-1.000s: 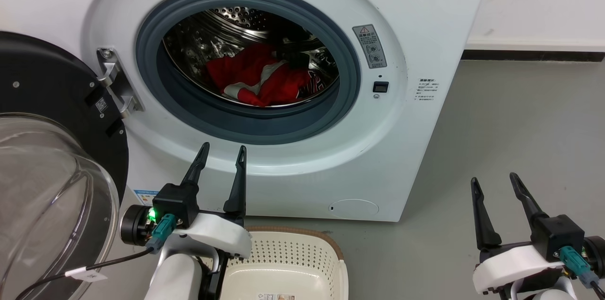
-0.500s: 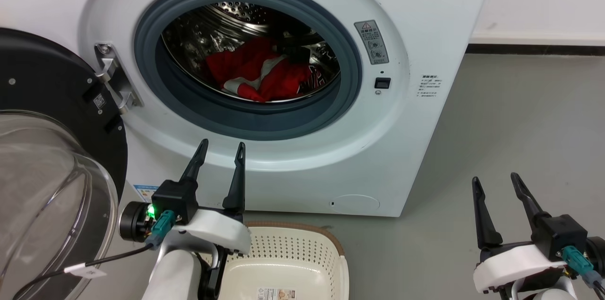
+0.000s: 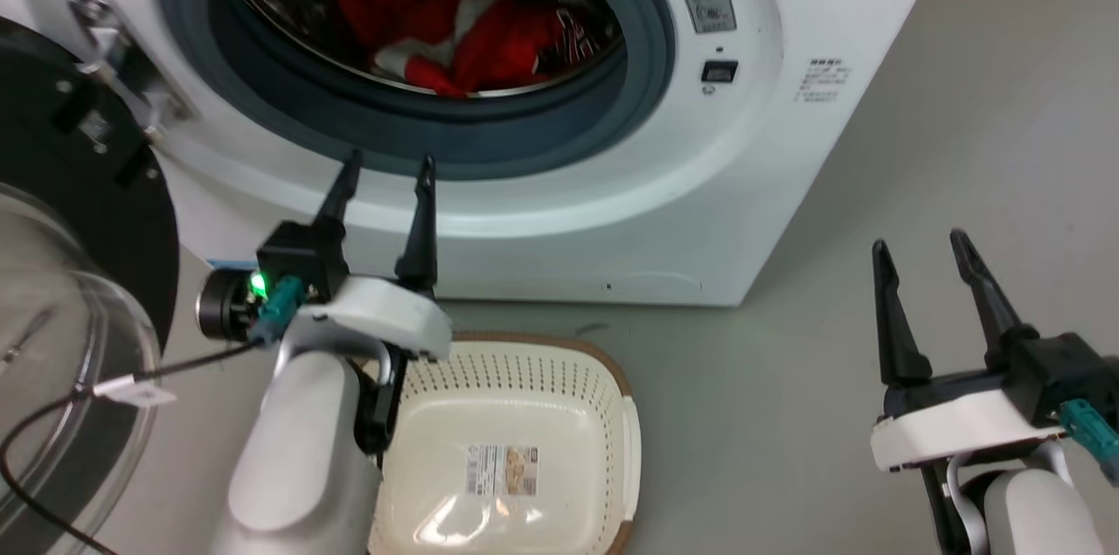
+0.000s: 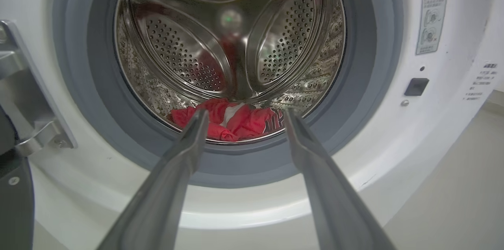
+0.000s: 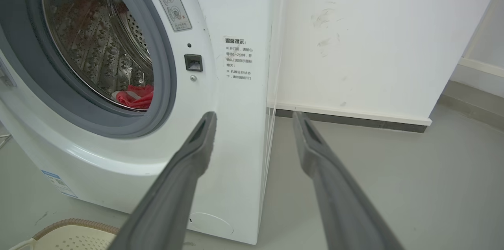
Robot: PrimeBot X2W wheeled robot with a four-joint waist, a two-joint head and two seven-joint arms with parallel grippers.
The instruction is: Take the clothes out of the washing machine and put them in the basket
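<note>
The clothes [image 3: 455, 22] lie in a red heap with white trim at the bottom of the drum [image 4: 177, 57], inside the machine [image 3: 559, 214], just behind the grey porthole rim. The door [image 3: 87, 214] stands swung open at the machine's left. The basket [image 3: 524, 376] sits on the floor [image 3: 874, 188] just in front of the machine, below the porthole, with a label sticker [image 3: 503, 469] showing on its bottom. The left end effector [image 3: 390, 158] is before the machine's front, its tips just below the porthole rim. Its fingers are spread and hold nothing; its forearm crosses the basket's left side. In the left wrist view these fingers point into the porthole, with the clothes showing between the tips. The right end effector [image 3: 917, 240] hangs over the floor to the machine's right, well apart from it, fingers likewise spread and empty. In the right wrist view they straddle the machine's front right corner.
</note>
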